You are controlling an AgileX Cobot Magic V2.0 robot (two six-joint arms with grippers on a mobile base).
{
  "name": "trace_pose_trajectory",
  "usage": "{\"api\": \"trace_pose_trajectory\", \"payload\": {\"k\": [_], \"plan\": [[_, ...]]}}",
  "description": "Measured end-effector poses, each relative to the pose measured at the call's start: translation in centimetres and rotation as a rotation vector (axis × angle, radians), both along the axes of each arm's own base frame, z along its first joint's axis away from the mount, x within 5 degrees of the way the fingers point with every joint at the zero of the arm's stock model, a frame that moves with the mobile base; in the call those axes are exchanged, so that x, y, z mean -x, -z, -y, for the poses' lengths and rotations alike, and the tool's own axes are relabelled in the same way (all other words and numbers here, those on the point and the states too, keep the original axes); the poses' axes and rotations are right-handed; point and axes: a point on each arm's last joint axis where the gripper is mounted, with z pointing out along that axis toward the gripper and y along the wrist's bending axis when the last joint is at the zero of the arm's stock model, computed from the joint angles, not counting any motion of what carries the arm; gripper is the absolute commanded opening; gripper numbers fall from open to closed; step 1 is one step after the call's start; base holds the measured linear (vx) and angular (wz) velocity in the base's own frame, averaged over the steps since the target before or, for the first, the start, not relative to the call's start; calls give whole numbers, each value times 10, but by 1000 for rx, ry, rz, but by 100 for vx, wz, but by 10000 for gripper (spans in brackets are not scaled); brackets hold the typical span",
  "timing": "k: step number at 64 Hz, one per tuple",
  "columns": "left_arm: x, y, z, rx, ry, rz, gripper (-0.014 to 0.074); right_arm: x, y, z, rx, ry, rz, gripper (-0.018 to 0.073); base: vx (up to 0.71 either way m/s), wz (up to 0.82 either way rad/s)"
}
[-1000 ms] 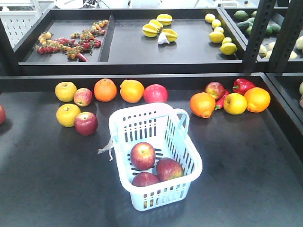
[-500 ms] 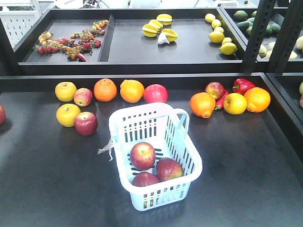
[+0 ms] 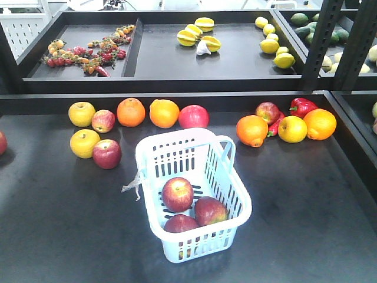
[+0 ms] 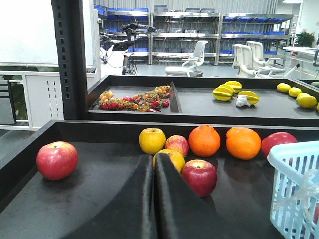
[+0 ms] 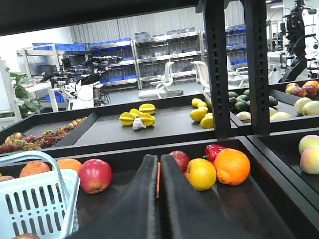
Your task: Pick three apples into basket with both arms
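The light blue basket (image 3: 143,165) stands in the middle of the black table. Three dark red apples lie inside it: one towards the back left (image 3: 177,194), one on the right (image 3: 211,210) and one at the front (image 3: 180,224). Neither arm shows in the front view. In the left wrist view my left gripper (image 4: 153,156) is shut with nothing in it, low over the table to the left of the basket (image 4: 294,152). My right gripper (image 5: 159,157) is also shut and empty, to the right of the basket (image 5: 35,204).
Left of the basket lie a red apple (image 3: 106,154), yellow apples (image 3: 85,143) and oranges (image 3: 131,112). An orange (image 3: 252,130), a red pepper (image 3: 302,106) and more fruit sit at the back right. A raised shelf (image 3: 177,82) and black posts (image 3: 321,41) stand behind.
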Motion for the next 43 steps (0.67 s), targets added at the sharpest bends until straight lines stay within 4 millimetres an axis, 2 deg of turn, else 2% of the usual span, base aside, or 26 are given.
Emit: {"api": "trace_pose_trajectory", "payload": {"k": [43], "plan": [[0,0,0,0,0,0,-6,0,0,0,1,0,0,-4,0,0]]}}
